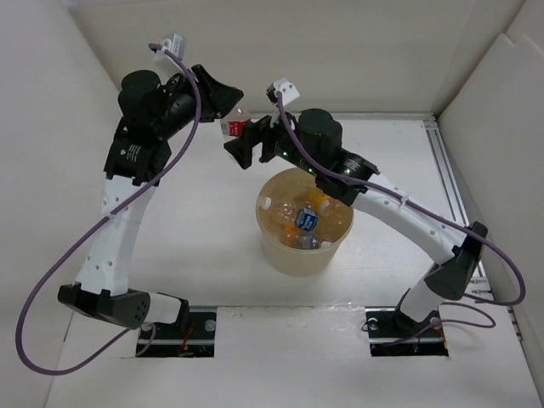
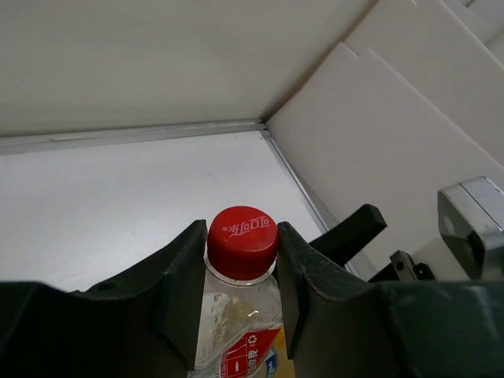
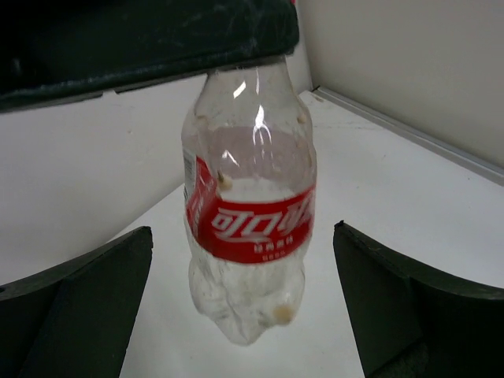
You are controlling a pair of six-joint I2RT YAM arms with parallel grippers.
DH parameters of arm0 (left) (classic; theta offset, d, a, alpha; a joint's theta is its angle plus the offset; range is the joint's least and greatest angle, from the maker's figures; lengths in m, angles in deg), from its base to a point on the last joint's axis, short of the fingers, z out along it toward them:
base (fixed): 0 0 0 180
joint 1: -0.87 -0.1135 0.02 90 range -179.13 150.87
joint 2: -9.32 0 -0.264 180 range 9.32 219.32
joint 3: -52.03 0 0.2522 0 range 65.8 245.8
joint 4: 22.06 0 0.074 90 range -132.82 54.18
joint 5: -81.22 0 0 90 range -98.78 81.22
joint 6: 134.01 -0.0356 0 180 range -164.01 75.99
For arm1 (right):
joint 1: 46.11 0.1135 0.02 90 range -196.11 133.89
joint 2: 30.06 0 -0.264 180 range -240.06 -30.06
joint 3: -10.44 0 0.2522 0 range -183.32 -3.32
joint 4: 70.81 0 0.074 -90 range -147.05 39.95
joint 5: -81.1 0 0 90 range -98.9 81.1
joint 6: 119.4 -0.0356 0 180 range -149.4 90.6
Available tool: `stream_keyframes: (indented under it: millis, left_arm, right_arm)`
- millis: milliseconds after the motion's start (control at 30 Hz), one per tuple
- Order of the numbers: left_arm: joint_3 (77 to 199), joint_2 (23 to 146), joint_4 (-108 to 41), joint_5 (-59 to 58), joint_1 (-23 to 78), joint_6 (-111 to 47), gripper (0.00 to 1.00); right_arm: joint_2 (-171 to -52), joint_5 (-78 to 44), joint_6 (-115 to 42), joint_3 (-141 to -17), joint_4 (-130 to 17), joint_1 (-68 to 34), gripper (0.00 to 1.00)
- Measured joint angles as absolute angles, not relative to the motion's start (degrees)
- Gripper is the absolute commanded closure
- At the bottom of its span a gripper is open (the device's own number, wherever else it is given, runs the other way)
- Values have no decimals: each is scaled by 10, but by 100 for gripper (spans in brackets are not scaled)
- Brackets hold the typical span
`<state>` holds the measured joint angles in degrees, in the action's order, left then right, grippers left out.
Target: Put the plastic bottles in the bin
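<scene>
My left gripper (image 2: 240,236) is clamped on the neck of the red-capped plastic bottle (image 2: 236,315), holding it clear of the table (image 2: 102,197). My right gripper (image 3: 240,236) is spread wide, one finger on either side of the bottle's body, not touching. The bin (image 1: 293,259), containing other bottles (image 1: 306,219), stands nearby.

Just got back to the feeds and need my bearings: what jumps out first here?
A red-capped bottle hangs by its neck in the left pincer, near the back edge of the table. The right pincer sits open right beside it. Just in front, the tan bin already holds several bottles.
</scene>
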<state>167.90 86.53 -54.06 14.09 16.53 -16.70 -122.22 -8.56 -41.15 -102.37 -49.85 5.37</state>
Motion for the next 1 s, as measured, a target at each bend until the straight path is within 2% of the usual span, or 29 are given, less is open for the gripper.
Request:
stream_keyframes:
  millis: [100, 133, 200, 233, 267, 300, 333, 367, 400, 567, 800, 833, 867, 900, 933, 967, 1000]
  left_arm:
    - [1645, 864, -510, 174, 165, -146, 100]
    - [1632, 864, -502, 184, 165, -138, 100]
    - [1611, 864, -487, 200, 165, -127, 100]
    - [1604, 864, -482, 206, 164, -122, 100]
    - [1598, 864, -476, 210, 160, -119, 100]
    - [1594, 863, -472, 216, 156, -116, 93]
    - [1591, 860, -467, 216, 154, -115, 79]
    - [1590, 860, -464, 216, 153, -115, 42]
    - [1590, 859, -462, 216, 154, -112, 0]
    - [1608, 847, -473, 209, 165, -106, 0]
    - [1623, 825, -486, 149, 165, -118, 0]
    - [1623, 822, -487, 141, 165, -121, 0]
    - [1622, 820, -489, 133, 165, -123, 0]
    - [1619, 817, -490, 125, 165, -127, 0]
    - [1615, 815, -492, 118, 165, -129, 0]
    - [1608, 810, -490, 111, 165, -133, 0]
    - [1598, 805, -491, 105, 165, -136, 0]
  right_arm:
    - [-1239, -82, -412, -1030, -507, 53, 2]
    - [-1245, -82, -412, -1034, -510, 53, 16]
    - [-1257, -80, -412, -1038, -514, 53, 36]
    - [-1261, -76, -412, -1039, -514, 53, 80]
    - [-1265, -72, -412, -1039, -515, 52, 99]
    - [-1269, -61, -422, -1039, -516, 49, 100]
    - [-1271, -65, -425, -1039, -521, 47, 100]
    - [-1271, -65, -425, -1039, -524, 47, 100]
    - [-1269, -65, -424, -1039, -525, 49, 100]
    - [-1227, -54, -422, -986, -536, 55, 100]
    - [-1057, -3, -418, -820, -534, 57, 100]
    - [-1029, 6, -418, -795, -537, 57, 97]
    - [-1002, 13, -418, -773, -535, 57, 90]
    - [-979, 20, -418, -754, -534, 57, 71]
    - [-961, 25, -418, -739, -533, 57, 10]
    - [-947, 30, -419, -726, -533, 57, 3]
    - [-933, 35, -415, -713, -532, 57, 0]
